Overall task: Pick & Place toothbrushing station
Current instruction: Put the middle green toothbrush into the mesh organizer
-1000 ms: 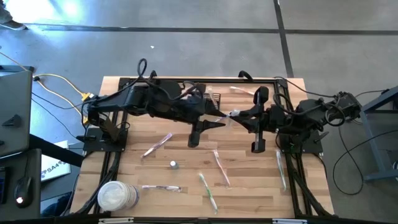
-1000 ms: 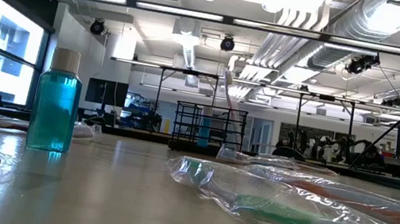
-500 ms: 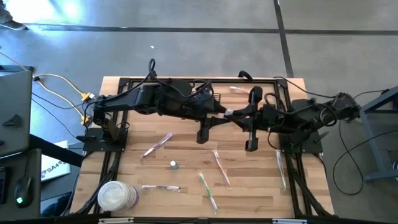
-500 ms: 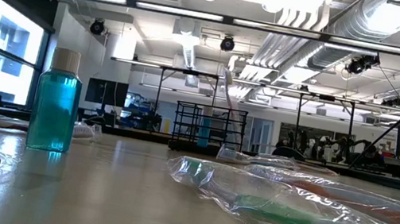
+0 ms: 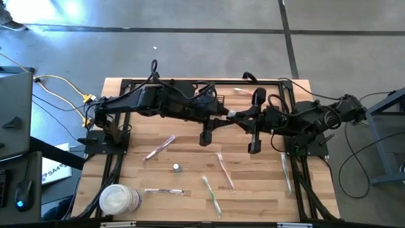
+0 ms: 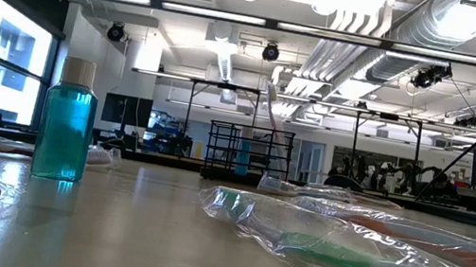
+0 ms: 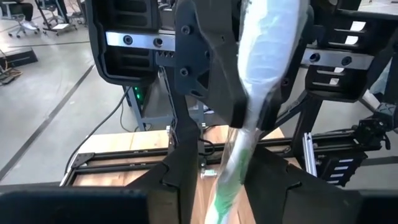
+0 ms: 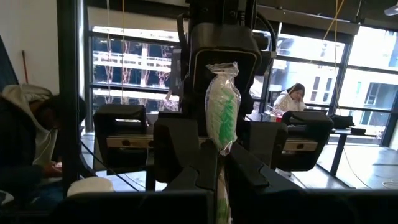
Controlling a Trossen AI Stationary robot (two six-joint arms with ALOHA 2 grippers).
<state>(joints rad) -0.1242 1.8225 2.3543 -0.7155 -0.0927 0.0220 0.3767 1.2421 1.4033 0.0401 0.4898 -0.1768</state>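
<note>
High view, change: compared with a second ago, the right arm has come toward the left one, and the two now meet over the back middle of the tabletop (image 5: 190, 187).
High view, meaning: I judge this a handover of the wrapped toothbrush (image 5: 233, 115); it is not yet placed.
High view, station: the toothbrushing station (image 5: 218, 100) stands at the back edge, just behind the left gripper (image 5: 218, 121) and near the right gripper (image 5: 240, 118).
Low view: nothing has moved; the station stands far back, and no arm shows.
Left wrist view: the toothbrush runs down through the left gripper; whether it already clamps, I cannot tell.
Right wrist view: the right gripper is pressed together, pinching the toothbrush, which stands upright.
</note>
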